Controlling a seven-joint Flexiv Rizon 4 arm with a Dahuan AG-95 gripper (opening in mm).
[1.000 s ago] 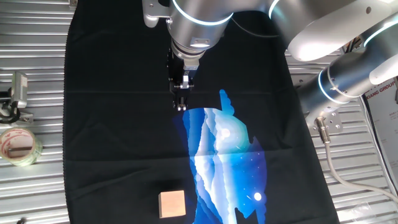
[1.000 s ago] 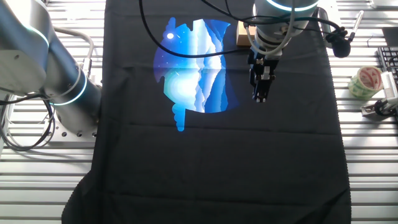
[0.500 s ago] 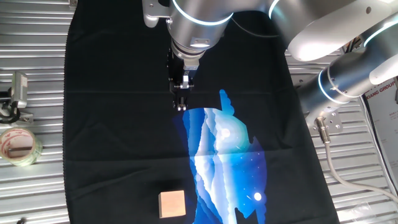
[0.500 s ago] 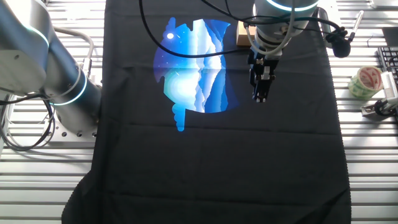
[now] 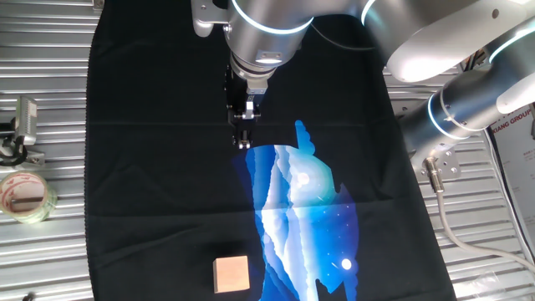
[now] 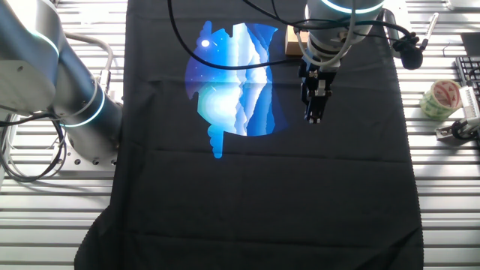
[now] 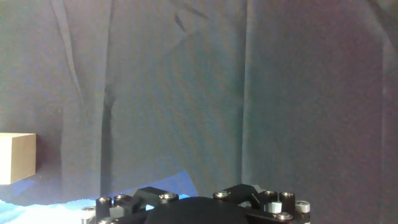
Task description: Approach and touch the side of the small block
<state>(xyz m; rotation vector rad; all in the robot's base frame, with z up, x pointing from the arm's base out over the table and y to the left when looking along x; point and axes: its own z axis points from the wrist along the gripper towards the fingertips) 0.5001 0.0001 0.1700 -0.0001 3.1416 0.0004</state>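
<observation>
The small block (image 5: 231,273) is a light tan wooden cube on the black cloth near the front edge in one fixed view. In the other fixed view only its corner (image 6: 290,42) shows behind the arm. In the hand view it sits at the left edge (image 7: 15,158). My gripper (image 5: 242,139) hangs over the cloth well away from the block, by the tip of the blue print. Its fingers point down and are wide open, holding nothing. It also shows in the other fixed view (image 6: 314,114). The hand view shows only the gripper's base, not the fingertips.
A black cloth (image 5: 159,184) with a blue mountain print (image 5: 305,209) covers the slatted metal table. A roll of clear tape (image 5: 23,194) and a metal clip (image 5: 25,121) lie off the cloth at the left. The arm's base (image 5: 468,109) stands at the right.
</observation>
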